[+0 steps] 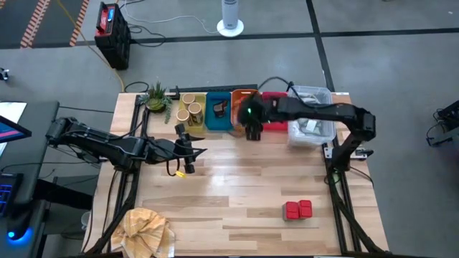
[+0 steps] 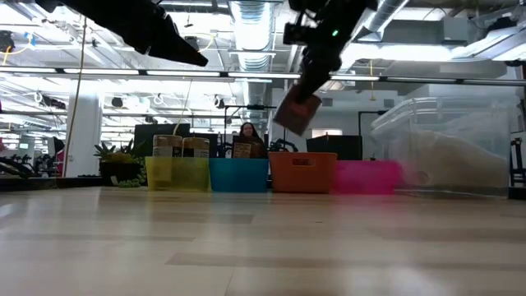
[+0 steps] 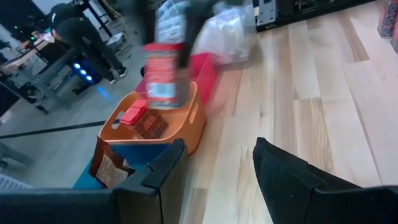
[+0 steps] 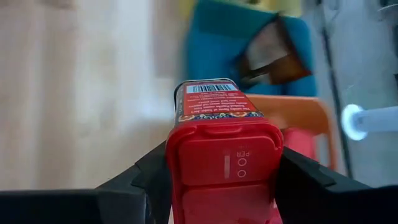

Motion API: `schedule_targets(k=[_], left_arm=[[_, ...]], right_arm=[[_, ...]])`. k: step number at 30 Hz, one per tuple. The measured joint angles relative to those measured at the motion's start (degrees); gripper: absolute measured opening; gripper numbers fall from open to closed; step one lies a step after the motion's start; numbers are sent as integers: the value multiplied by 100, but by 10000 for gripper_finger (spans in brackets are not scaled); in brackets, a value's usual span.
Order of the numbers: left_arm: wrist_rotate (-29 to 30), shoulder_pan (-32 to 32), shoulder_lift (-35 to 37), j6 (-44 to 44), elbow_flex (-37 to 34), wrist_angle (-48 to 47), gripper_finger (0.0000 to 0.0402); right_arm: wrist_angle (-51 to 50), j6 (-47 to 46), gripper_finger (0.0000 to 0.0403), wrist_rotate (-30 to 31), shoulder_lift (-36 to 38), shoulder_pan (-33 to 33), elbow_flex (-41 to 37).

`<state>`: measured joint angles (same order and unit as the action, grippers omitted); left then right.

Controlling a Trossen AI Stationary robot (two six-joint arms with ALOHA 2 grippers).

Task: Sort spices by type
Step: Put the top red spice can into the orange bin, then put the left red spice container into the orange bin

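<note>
Right gripper (image 4: 221, 180), fingers clamped across a red pack's (image 4: 219, 124) rigid, light, probably slick sides, above the orange tray (image 1: 240, 97); left gripper (image 3: 214, 168) fingers apart.

table (image 1: 237, 186): pale wood planks, smooth, slight sheen | red pack (image 4: 222, 140): glossy plastic lid, printed paper label | orange tray (image 3: 186, 127): smooth plastic | bin (image 2: 448, 144): clear plastic | cloth (image 1: 145, 231): crumpled, matt

Bright, even overhead light — ceiling strips glare white across the top of the low view. The table (image 1: 244, 179) shows only soft shadows. Motion blur smears the red pack (image 3: 165, 74) in the left wrist view; in the right wrist view the background is soft — the pack itself sharp.
</note>
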<state>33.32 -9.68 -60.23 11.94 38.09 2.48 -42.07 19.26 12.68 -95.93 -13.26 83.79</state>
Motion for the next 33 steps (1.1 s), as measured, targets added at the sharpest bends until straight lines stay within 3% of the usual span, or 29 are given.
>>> schedule_targets(k=[6,15,19,25,33], left_arm=[[0,1,0,49,1,-20,173],[0,-8,0,-179,1,-54,173],[0,-29,0,-332,1,-55,173],[0,-115,0,-452,4,-280,173],[1,-115,0,-587,4,-308,173]], right_arm=[[-114,611,235,-108,-646,-679,597],[-1326,792,235,-248,-2012,-1228,1794],[-1396,733,281,-246,-2318,-1330,1875],[-1451,679,367,-255,-2419,-1311,1890],[-1561,99,372,-226,-1604,-999,1895]])
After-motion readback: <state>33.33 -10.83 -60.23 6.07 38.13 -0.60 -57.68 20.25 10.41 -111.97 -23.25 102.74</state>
